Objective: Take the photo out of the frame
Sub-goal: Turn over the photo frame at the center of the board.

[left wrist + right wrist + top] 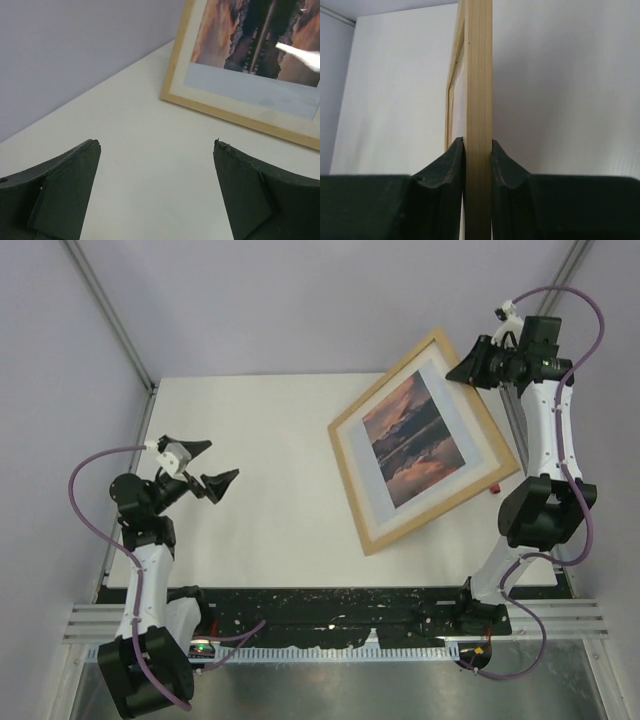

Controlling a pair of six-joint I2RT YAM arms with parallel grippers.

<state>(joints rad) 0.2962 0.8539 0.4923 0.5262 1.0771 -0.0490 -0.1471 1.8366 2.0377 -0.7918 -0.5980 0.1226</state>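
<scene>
We enter the frame (352,490) on the right half of the white table (260,440), turned askew, with the photo (413,440) face up inside it and bordered by a pale mat (250,90). The right gripper (478,145) pinches the frame's right wooden edge between both jaws. The left gripper (224,458) hangs well apart on the left side of the table, jaws spread wide.
</scene>
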